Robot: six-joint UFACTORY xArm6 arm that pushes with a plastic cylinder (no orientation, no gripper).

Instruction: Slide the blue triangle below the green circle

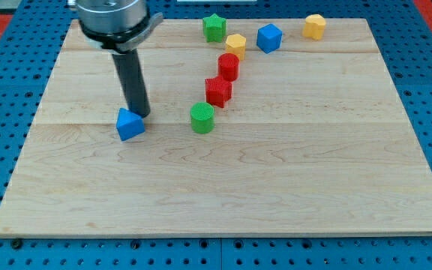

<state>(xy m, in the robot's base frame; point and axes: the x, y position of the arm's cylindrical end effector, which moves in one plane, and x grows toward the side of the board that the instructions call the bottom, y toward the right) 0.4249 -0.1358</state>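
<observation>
The blue triangle [130,124] lies on the wooden board [276,180] left of the middle. The green circle [202,118] stands to its right, at about the same height in the view, with a gap between them. My tip [140,114] is at the end of the dark rod, right at the blue triangle's upper right edge, touching it or nearly so.
A red block [218,91] and a red cylinder [229,66] stand just above the green circle. Further up are a yellow block [235,46], a green star-shaped block [214,28], a blue cube [269,37] and a yellow block [314,26].
</observation>
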